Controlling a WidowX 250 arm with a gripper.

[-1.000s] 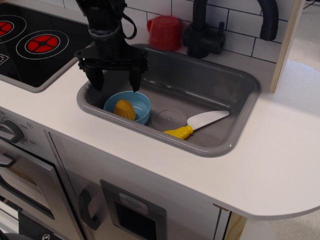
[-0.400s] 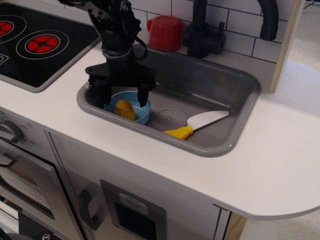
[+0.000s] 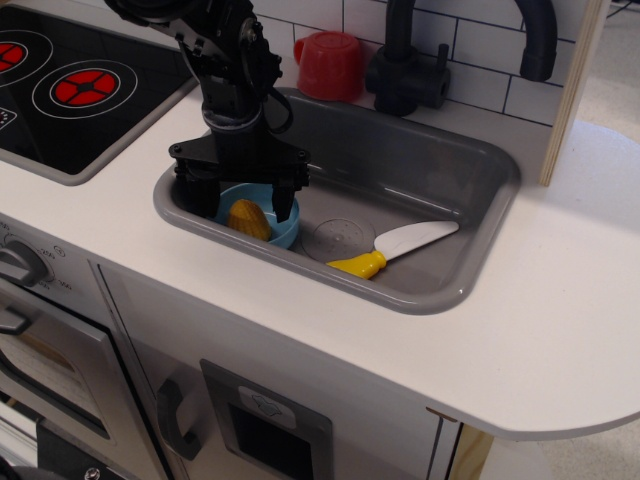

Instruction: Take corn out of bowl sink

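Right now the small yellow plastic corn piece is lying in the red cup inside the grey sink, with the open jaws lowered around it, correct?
Not quite. The small yellow plastic corn piece lies in the shallow light blue plastic bowl, not the red cup, which stands behind the grey plastic sink basin. The observation image shows this. The gripper is indeed open, lowered around it.

White tiled wall (image 3: pixel 480 45) behind a white counter (image 3: pixel 560 330), black stovetop (image 3: pixel 60 90) left.
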